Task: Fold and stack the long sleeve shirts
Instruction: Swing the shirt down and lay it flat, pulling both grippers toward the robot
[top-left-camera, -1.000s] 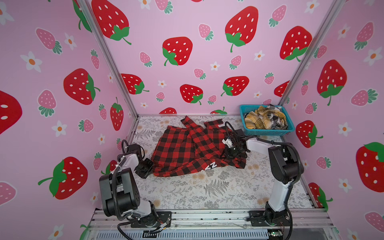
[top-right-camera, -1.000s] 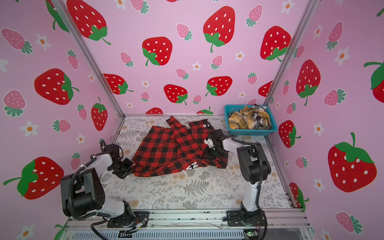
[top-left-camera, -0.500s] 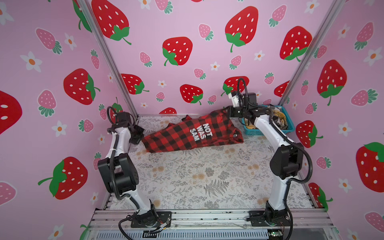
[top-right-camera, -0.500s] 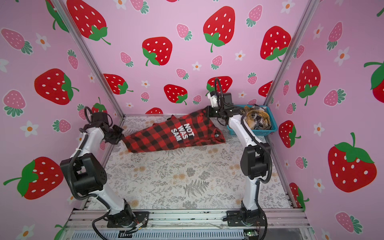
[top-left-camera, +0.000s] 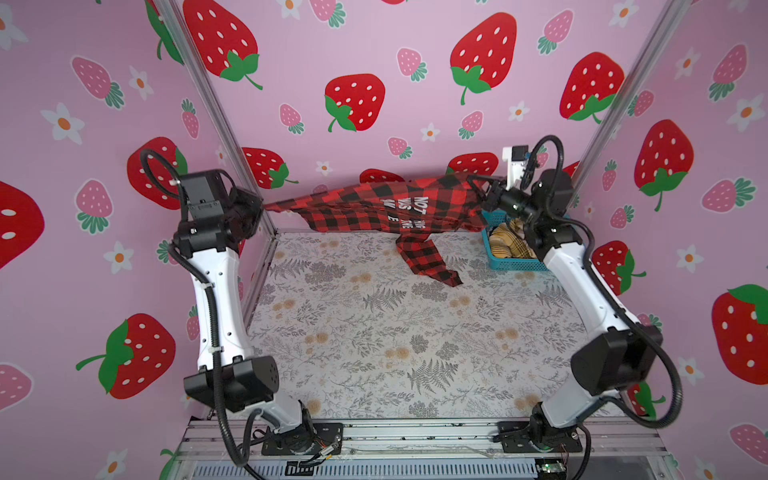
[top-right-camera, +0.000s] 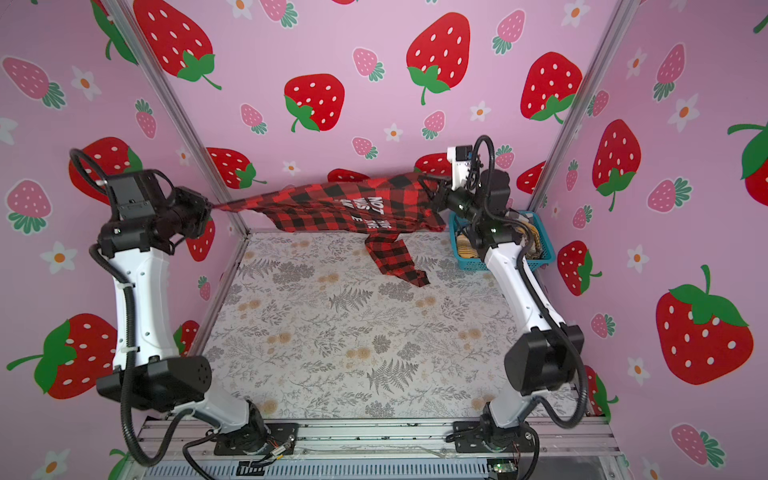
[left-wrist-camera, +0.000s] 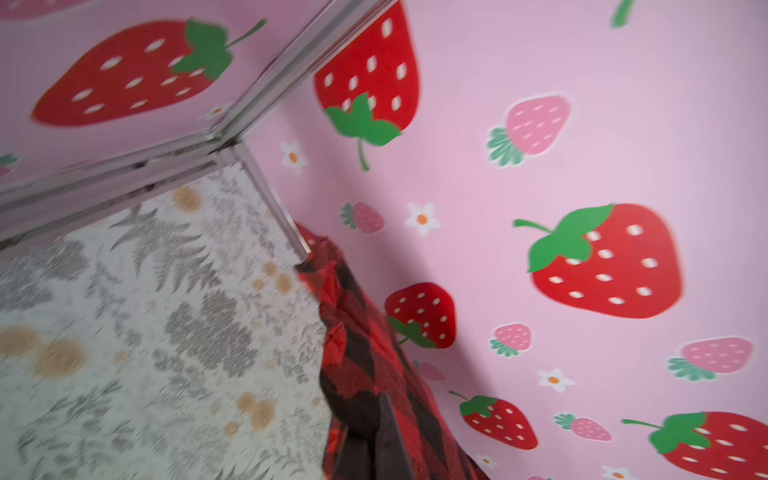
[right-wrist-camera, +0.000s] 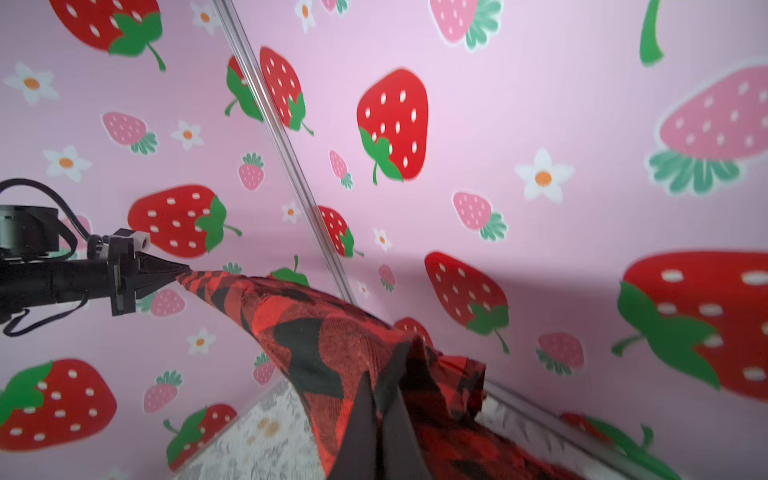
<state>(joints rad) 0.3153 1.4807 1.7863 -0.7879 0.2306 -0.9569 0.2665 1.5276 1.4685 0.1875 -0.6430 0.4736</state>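
Hanging red shirt (top-left-camera: 365, 208) between left claw (top-left-camera: 263, 204), right claw (top-left-camera: 478, 192)

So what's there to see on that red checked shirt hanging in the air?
The red-and-black shirt is soft, woven-looking buffalo check with white block lettering, seen sideways. It hangs stretched near the back wall, pinched at one end by the left end effector and at the other by the right end effector, both shut. One sleeve dangles toward the table; whether it touches is unclear.
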